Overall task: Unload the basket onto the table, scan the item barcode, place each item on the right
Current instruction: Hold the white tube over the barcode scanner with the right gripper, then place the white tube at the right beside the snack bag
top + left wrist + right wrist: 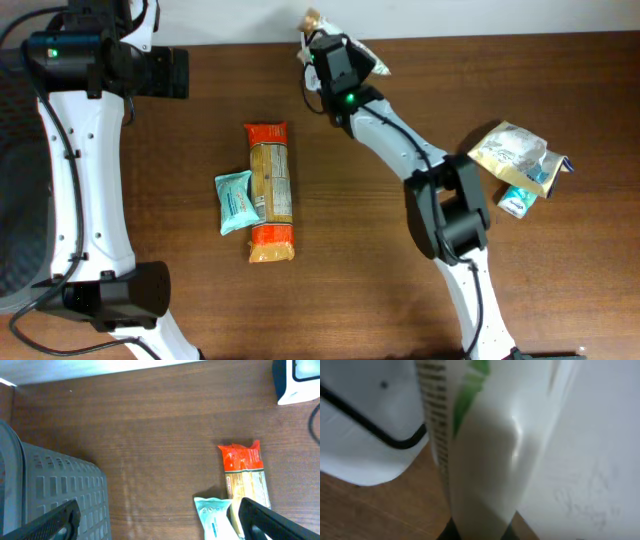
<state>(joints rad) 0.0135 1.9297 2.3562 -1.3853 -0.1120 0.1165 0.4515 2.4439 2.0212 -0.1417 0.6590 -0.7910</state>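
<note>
Right wrist view is basically mush: the held packet (485, 460) sits so close it's all blur, white with a green smear and a stripy band I can't read. The white thing (365, 435) beside it runs off the left edge, can't tell what it is. From overhead the right gripper (320, 42) covers most of that packet, only crinkly ends poke out. A teal box (518, 202) is half buried under the beige pouch (510, 148), and the grey basket (15, 210) is cut by the left edge. In the left wrist view the left fingers (55, 522) are clipped at the bottom, and the teal packet (215, 519) and orange packet (242, 467) run out of frame there too.
</note>
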